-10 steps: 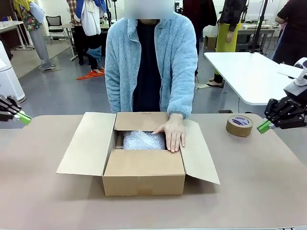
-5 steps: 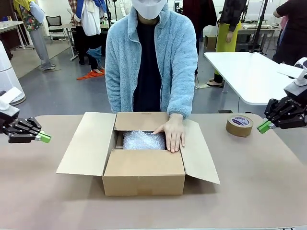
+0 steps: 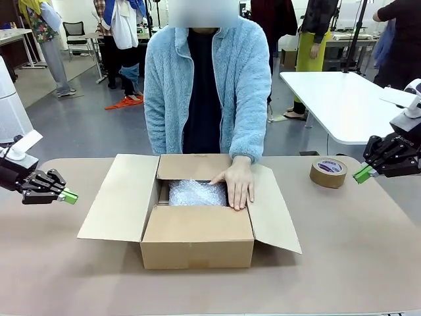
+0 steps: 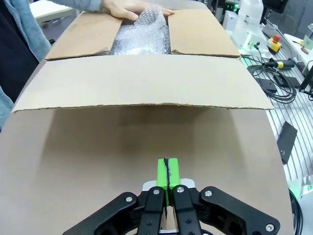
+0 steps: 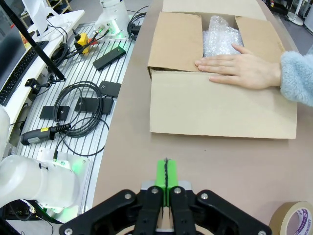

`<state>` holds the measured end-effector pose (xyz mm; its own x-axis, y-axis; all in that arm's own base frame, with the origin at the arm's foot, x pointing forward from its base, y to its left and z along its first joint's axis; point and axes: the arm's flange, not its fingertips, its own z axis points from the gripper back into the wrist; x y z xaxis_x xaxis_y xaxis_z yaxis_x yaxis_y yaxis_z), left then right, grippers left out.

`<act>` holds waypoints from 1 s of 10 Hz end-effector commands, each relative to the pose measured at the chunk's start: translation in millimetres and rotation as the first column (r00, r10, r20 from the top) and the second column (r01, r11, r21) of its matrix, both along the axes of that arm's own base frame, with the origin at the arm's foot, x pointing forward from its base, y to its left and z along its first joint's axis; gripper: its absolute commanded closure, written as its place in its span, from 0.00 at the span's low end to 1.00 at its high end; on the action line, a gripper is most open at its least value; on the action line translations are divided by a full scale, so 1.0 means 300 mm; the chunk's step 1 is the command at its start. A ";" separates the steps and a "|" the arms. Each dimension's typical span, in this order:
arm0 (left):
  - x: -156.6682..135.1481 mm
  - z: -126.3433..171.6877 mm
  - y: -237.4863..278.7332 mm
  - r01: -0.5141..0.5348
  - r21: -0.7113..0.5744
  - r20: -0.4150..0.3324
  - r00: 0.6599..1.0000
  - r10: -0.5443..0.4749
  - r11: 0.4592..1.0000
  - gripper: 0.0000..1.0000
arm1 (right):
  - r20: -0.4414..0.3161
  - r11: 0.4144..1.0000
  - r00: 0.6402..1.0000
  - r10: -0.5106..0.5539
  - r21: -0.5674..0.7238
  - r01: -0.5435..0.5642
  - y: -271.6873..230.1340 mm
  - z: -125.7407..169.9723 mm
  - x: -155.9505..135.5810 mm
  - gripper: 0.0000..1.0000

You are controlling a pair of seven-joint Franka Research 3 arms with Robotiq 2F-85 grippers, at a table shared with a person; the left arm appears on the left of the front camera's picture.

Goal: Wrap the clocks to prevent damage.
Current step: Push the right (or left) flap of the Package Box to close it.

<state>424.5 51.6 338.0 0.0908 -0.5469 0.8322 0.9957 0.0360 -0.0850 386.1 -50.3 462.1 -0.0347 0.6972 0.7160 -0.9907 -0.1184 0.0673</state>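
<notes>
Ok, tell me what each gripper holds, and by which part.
Nothing is held. The left gripper and the right gripper are both shut and empty, clear of the table.

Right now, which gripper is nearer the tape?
Right. The right gripper is just to the right of the tape. The left gripper is across the table, beyond the left flap of the box.
</notes>
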 end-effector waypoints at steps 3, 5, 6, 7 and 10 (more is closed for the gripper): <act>0.000 0.006 0.008 -0.003 -0.003 0.002 1.000 0.003 1.000 0.99 | 0.008 1.000 1.000 0.020 0.004 -0.020 -0.002 0.002 -0.003 0.99; 0.070 -0.096 -0.003 -0.055 -0.047 0.034 0.998 0.057 0.997 0.99 | 0.008 1.000 1.000 0.020 0.004 -0.020 -0.002 0.002 -0.003 0.99; 0.086 -0.132 -0.027 -0.055 -0.062 0.051 0.997 0.058 0.997 0.99 | 0.008 1.000 1.000 0.020 0.004 -0.020 -0.002 0.002 -0.003 0.99; 0.100 -0.172 -0.063 -0.040 -0.056 0.055 0.998 0.043 0.998 0.99 | 0.008 1.000 1.000 0.020 0.004 -0.020 -0.002 0.002 -0.003 0.99; 0.125 -0.243 -0.143 0.018 -0.176 0.089 0.996 -0.003 0.984 0.99 | 0.008 1.000 1.000 0.020 0.004 -0.020 -0.002 0.002 -0.003 0.99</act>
<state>457.9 8.9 268.5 0.0575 -0.4455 0.8934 0.9983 0.0325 -0.0481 386.1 -50.0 462.2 -0.0351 0.6977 0.7156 -0.9905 -0.1194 0.0678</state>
